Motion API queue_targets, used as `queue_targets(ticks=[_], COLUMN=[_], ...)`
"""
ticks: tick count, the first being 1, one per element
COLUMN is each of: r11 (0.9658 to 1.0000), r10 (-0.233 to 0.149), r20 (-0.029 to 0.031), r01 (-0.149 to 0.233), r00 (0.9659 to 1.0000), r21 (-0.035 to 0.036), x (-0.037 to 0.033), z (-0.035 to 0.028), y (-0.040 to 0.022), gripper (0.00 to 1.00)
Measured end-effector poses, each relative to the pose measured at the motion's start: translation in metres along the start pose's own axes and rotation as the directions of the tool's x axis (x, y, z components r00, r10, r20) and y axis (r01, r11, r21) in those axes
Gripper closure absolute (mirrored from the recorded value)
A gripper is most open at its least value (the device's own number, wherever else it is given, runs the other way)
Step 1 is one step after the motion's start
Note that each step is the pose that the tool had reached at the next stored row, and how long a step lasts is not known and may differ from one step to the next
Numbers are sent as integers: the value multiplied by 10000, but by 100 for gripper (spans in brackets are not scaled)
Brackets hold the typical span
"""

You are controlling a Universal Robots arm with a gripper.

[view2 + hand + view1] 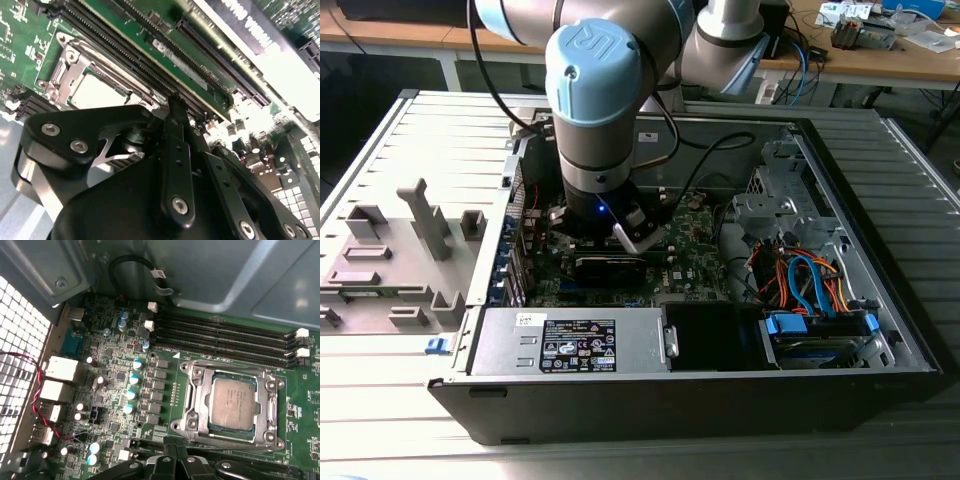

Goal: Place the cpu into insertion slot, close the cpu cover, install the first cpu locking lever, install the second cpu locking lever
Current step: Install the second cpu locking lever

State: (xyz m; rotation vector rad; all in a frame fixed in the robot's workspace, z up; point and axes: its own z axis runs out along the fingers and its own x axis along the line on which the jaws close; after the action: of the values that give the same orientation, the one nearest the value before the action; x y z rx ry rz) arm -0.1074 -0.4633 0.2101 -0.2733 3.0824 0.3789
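Hanging low inside the open computer case (905, 330) on the arm (595, 90), close beside the insertion slot (234, 431). Keeping the gripper (176, 444) just beside that slot's edge, on the side away from the long black memory slots (225, 337). Pressing the black fingertips (170, 446) together, pinching nothing. Pointing the same gripper (176, 102) toward the slot in the second wrist view, apart from the metal around it as far as the views are showing.

Finding the cpu (232, 402) lying flat in the insertion slot, silver-grey top facing up, and showing again as a pale square (97, 92) beyond the gripper's body. Seeing the cpu cover (192, 407) lying down flat over the slot, framing the cpu through its cut-out centre; its screwed corner (62, 75) also showing in the second wrist view. Seeing in the first wrist view that the locking levers are lying down along the slot's sides.

Noting a row of blue-topped capacitors (132, 385) on the green motherboard (115, 360) near the slot, on the side facing the perforated case wall. Spotting the grey power supply (570, 345) well apart from the slot, at the case's near wall in the exterior view.
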Motion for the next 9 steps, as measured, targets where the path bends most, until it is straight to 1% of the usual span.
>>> queue_targets(ticks=[4, 7, 8, 9], r11=[9998, 9998, 9998, 9998], r10=[-4, 0, 5, 1], r20=[31, 23, 15, 14], r01=[4, 0, -4, 0], r00=[10000, 10000, 10000, 10000], r21=[-203, -219, -217, -219], x=[-4, -3, -4, -10], z=[23, 60, 82, 94], y=[17, 16, 23, 53], gripper=[89, 89, 89, 89])
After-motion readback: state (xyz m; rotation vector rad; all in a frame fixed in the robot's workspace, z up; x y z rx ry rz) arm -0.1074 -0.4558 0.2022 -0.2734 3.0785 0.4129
